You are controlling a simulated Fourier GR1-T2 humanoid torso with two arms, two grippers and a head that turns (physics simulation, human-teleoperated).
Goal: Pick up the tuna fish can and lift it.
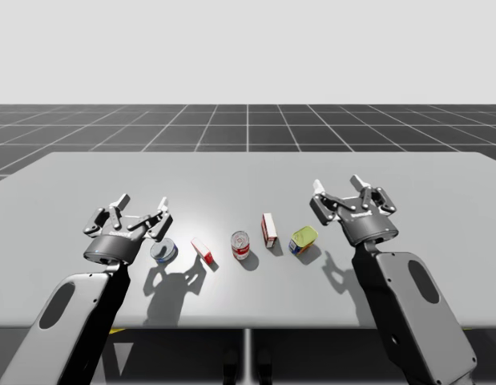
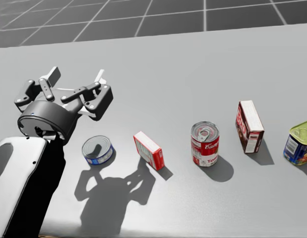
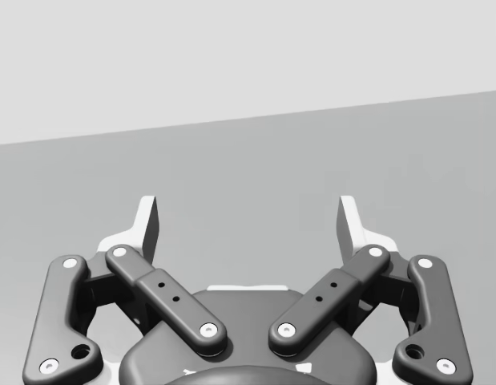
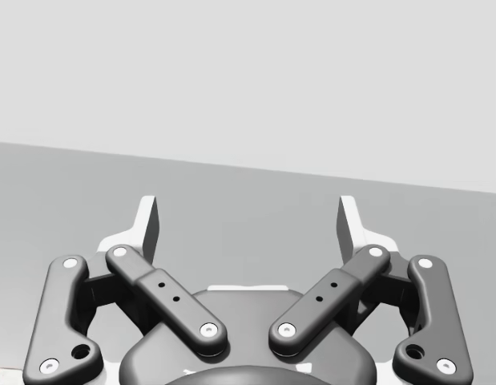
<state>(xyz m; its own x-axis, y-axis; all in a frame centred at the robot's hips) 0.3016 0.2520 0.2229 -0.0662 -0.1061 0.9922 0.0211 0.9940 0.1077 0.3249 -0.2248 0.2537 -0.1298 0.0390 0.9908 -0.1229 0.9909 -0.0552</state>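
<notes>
Two open end effectors, nothing held: left end effector (image 2: 76,82) & right end effector (image 1: 338,188). Blue tuna fish can (image 2: 98,150) sits on counter (image 2: 193,74) just right of left one, red box (image 2: 149,150) near its right. Pitch wrist down, centre over can, straddle sides, avoid box, close.

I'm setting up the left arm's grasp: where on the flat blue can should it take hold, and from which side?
From straight above, I'd judge, fingers closing across the curved side wall of the tuna can. It lies flat, lid up, low and wide, leaving little wall for a sideways approach. My left gripper, open, is nearest; the small red box stands apart from it.
</notes>
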